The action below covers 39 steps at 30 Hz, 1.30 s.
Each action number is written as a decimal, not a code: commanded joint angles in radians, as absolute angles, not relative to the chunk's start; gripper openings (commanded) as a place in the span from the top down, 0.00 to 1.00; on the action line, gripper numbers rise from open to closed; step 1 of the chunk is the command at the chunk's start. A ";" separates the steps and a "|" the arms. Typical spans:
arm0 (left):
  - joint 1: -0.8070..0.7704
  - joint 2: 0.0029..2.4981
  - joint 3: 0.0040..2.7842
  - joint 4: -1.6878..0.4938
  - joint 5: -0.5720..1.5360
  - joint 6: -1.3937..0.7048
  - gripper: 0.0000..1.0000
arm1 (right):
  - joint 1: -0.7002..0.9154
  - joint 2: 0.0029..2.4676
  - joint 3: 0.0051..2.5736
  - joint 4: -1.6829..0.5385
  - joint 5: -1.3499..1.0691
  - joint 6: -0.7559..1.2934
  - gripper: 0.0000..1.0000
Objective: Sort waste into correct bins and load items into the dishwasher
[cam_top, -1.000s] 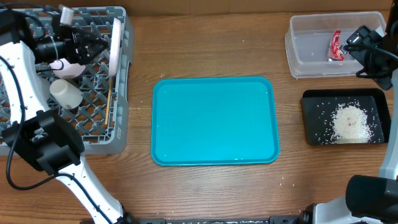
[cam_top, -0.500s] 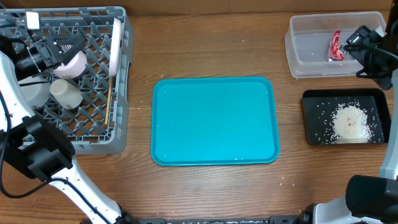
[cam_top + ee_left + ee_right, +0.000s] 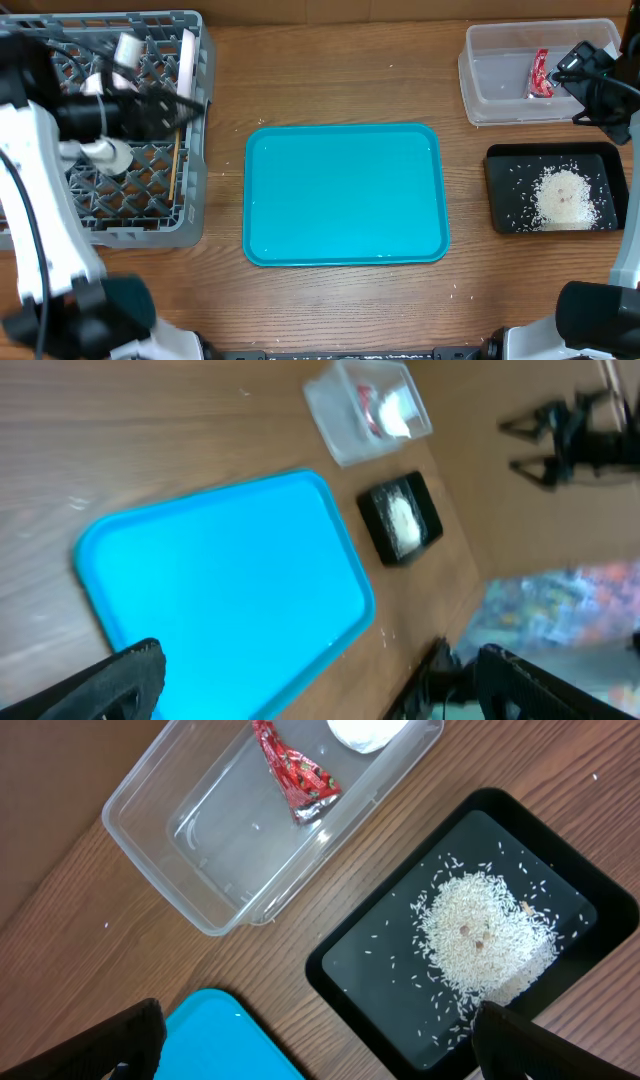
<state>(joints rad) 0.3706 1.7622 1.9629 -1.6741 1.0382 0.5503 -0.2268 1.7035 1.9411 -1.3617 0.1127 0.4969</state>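
From my remote station I see the left gripper (image 3: 320,660) with its two dark fingers spread wide and nothing between them. In the overhead view its arm is a blur above the large square grey plastic dish rack (image 3: 150,225) at the table's left end. A round white plate (image 3: 186,62) stands on edge in the rack's right-hand rows. Thin wooden chopsticks (image 3: 176,168) lie along the same side, and a small white cup (image 3: 106,154) shows partly beneath the arm. The left wrist camera looks away from the rack and across the teal serving tray (image 3: 345,195), which lies bare at the middle of the wooden table (image 3: 330,60). The right gripper (image 3: 318,1010) hangs with its jaws wide apart and empty, above the gap between the two bins and touching neither. Just beyond it is the clear rectangular plastic tub (image 3: 190,870), holding a crumpled red wrapper (image 3: 295,780) and a crumpled white paper napkin (image 3: 365,730) at its far end. Beside the tub lies the shallow black rectangular tray (image 3: 350,980), with white rice-like crumbs (image 3: 485,935) heaped at its centre and scattered around the heap.
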 commanded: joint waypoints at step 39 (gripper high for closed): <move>0.201 0.881 0.511 -0.503 0.544 -0.007 0.00 | -0.226 1.704 1.950 -1.356 0.123 0.498 0.00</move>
